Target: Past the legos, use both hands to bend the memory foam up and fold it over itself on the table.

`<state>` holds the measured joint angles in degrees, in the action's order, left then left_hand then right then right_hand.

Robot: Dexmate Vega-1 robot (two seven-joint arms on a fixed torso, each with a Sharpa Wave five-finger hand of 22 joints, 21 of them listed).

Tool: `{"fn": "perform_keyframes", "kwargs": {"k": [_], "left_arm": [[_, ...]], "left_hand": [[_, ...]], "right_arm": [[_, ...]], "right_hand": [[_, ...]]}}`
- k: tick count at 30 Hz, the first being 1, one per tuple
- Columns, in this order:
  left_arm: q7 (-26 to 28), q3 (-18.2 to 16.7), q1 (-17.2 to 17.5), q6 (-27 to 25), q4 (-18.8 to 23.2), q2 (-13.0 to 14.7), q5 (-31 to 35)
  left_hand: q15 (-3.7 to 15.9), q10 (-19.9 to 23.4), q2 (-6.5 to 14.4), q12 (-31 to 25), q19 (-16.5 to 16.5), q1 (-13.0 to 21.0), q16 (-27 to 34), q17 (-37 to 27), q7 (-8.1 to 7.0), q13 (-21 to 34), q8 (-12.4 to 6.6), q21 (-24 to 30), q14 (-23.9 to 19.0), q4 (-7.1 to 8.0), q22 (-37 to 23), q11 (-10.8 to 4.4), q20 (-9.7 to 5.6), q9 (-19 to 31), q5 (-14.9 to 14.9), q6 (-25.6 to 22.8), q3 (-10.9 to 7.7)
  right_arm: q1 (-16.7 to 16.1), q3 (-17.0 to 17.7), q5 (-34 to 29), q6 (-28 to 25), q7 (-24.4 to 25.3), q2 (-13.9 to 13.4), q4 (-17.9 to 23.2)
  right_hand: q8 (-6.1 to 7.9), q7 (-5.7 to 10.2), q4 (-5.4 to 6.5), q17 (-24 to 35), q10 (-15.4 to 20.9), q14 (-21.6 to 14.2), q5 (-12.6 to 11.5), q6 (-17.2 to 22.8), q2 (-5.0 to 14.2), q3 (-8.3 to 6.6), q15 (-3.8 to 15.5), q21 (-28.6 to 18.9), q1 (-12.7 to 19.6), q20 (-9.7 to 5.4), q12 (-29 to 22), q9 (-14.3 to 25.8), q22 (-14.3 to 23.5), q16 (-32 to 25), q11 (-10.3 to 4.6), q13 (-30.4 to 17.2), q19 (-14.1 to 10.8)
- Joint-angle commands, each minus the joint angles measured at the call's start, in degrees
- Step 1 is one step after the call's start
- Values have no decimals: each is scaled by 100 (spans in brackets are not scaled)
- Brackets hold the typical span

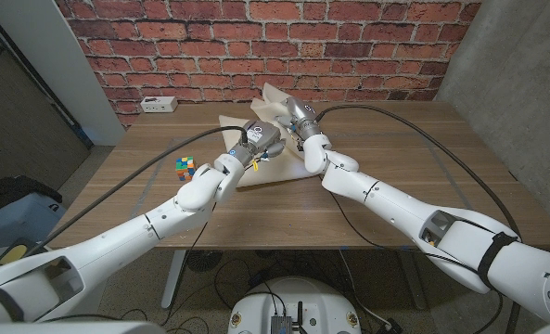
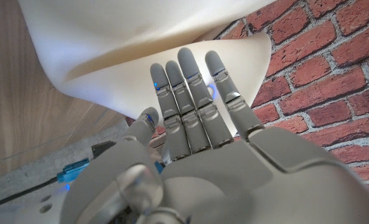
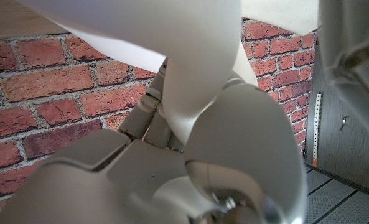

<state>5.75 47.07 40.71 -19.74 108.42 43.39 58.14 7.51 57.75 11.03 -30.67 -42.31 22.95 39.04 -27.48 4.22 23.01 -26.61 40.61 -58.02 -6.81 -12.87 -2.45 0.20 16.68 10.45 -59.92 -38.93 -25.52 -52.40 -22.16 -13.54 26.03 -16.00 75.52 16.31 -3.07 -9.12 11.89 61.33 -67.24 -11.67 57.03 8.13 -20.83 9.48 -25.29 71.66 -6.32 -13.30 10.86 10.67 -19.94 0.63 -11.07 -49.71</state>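
The cream-white memory foam [image 1: 287,168] lies at the table's middle back, its far part bent up off the wood. My left hand [image 1: 257,139] is at the foam's left side; in the left wrist view its straight fingers [image 2: 190,106] press against the curved foam [image 2: 140,37]. My right hand [image 1: 299,116] is at the raised far edge. In the right wrist view a flap of foam [image 3: 196,68] runs down between the thumb and the fingers of that hand [image 3: 172,162], which pinches it. A small multicoloured block [image 1: 185,166] sits left of the foam.
A white box lies at the table's back left, against the brick wall [image 1: 256,42]. Bare wood [image 1: 423,158] stretches to the right of the foam. Black cables run along both arms.
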Motion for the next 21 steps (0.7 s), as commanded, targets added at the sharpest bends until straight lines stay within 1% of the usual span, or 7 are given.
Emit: {"fn": "perform_keyframes", "kwargs": {"k": [1, 7, 9, 11, 13, 16, 21], "left_arm": [[-205, -412, 535, -16, 666, 170, 165], [-903, -450, 583, -259, 907, 183, 560], [-1085, -429, 587, -385, 937, 153, 822], [-1262, -391, 605, -547, 968, 111, 1175], [-1597, -381, 607, -660, 1030, 70, 1418], [-2121, -414, 605, -705, 1131, 27, 1552], [-2029, -539, 841, -767, 1237, 0, 1681]], "left_hand": [[77, 221, -51, -180, -365, 123, 236, -149, 19, 254, -178, 266, -416, 14, -33, 54, -123, 161, 71, -246, -123], [54, 33, -181, -60, -557, 31, -145, 294, 59, 312, -76, 455, -353, -1, 17, 138, -265, 44, 114, -227, -196], [24, -34, -231, 158, -676, -83, -520, 709, -54, 112, 128, 544, -222, -21, 116, 213, -186, -142, 148, -141, -295], [39, -39, -254, 246, -779, -107, -660, 898, -44, 24, 195, 585, -216, -63, 165, 205, -142, -227, 169, -173, -371], [89, -56, -278, 428, -882, -138, -950, 1280, -80, -156, 385, 602, -174, -147, 249, 193, -62, -390, 230, -118, -566], [95, -23, -270, 530, -1035, -187, -1070, 1505, -75, -271, 473, 629, -302, -154, 283, 163, 27, -471, 262, -162, -686], [86, 429, -238, 605, -1251, -389, -1211, 1752, -28, -504, 530, 624, -819, -67, 298, 221, -5, -535, 297, -558, -838]], "right_arm": [[38, -13, -32, -27, 55, 48, -76], [34, 17, -28, -59, 128, 57, -84], [37, 12, -44, -76, 149, 56, -90], [38, 11, -44, -83, 148, 50, -87], [33, 15, -42, -91, 160, 47, -84], [33, 15, -51, -102, 187, 47, -91], [40, 22, -37, -113, 223, 71, -142]], "right_hand": [[-21, -45, 9, 10, 285, -44, -31, 105, 54, -30, 77, -32, 70, -93, 36, 5, 8, 16, 230, -10, 21], [-38, -43, 11, 16, 300, -47, -30, 106, 55, -25, 70, -38, 68, -92, 47, 6, 8, 17, 219, -12, 32], [-42, -45, 8, 14, 289, -46, -31, 112, 53, -27, 73, -42, 72, -92, 57, 6, 8, 21, 216, -12, 31], [-50, -43, 10, 23, 297, -55, -29, 113, 53, -21, 96, -45, 71, -89, 61, 7, 7, 14, 228, -13, 36], [-54, -46, 9, 18, 298, -35, -30, 119, 54, -24, 93, -49, 73, -90, 67, 7, 7, 30, 223, -13, 36], [-56, -46, 9, 14, 306, -42, -30, 128, 52, -24, 83, -53, 71, -89, 69, 8, 7, 32, 221, -14, 36], [-69, -35, 8, 22, 293, -49, -29, 135, 52, -21, 64, -61, 75, -91, 88, 8, 6, 30, 229, -15, 41]]}}
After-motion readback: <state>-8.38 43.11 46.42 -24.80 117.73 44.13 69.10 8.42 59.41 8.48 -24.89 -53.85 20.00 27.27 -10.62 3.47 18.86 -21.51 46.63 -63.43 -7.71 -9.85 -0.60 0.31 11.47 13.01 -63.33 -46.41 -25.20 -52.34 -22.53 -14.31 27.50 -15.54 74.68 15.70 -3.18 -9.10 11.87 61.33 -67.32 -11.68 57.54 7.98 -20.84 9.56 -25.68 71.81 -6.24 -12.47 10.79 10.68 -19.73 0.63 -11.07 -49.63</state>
